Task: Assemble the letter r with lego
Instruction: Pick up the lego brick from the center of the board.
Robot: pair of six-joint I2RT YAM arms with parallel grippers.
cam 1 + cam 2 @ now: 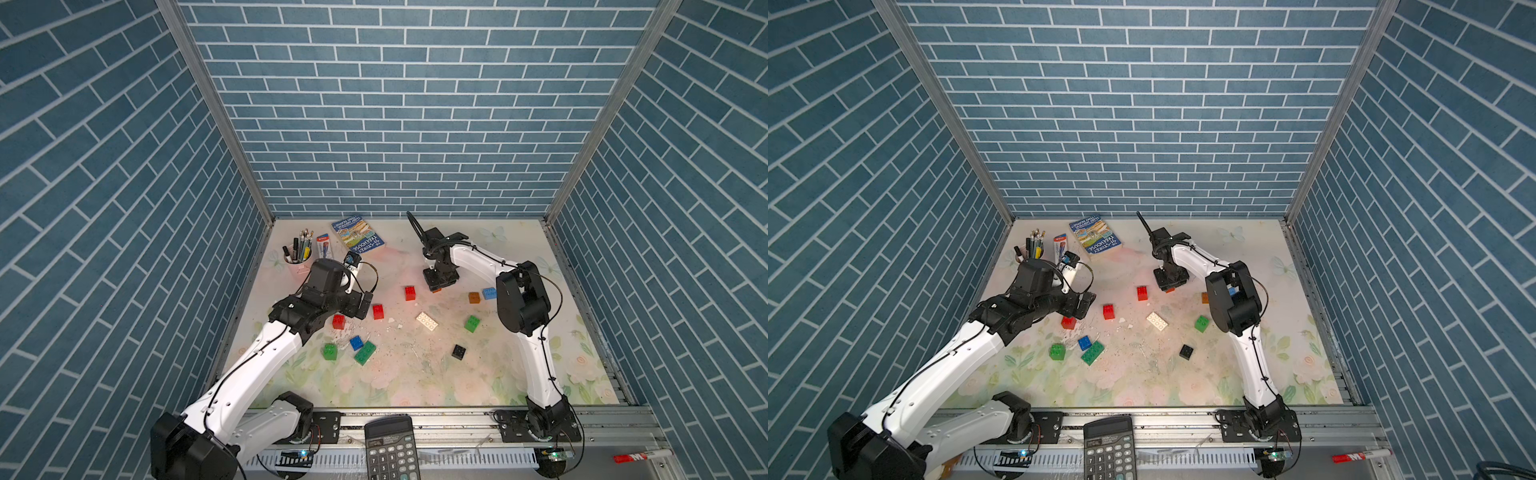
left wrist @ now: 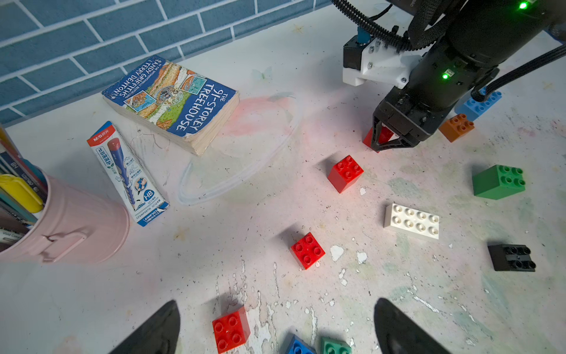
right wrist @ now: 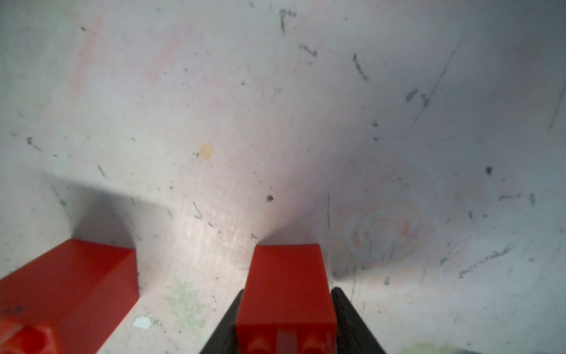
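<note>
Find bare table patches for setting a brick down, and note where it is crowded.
Free: the near strip between the black square brick and the metal front rail; the far corner behind the light blue brick. Crowded: around the blue brick and green oblong brick.

Red brick (image 3: 284,285), green brick (image 1: 472,323), white brick (image 1: 427,321), black brick (image 1: 459,352) on pale floral-print counter (image 1: 415,386); walls (image 1: 374,124) blue brick-pattern, white joints; pen cup (image 2: 76,220) pink.

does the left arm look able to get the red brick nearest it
Probably yes: the left gripper hangs open close by the red brick, which sits apart with nothing covering it.
</note>
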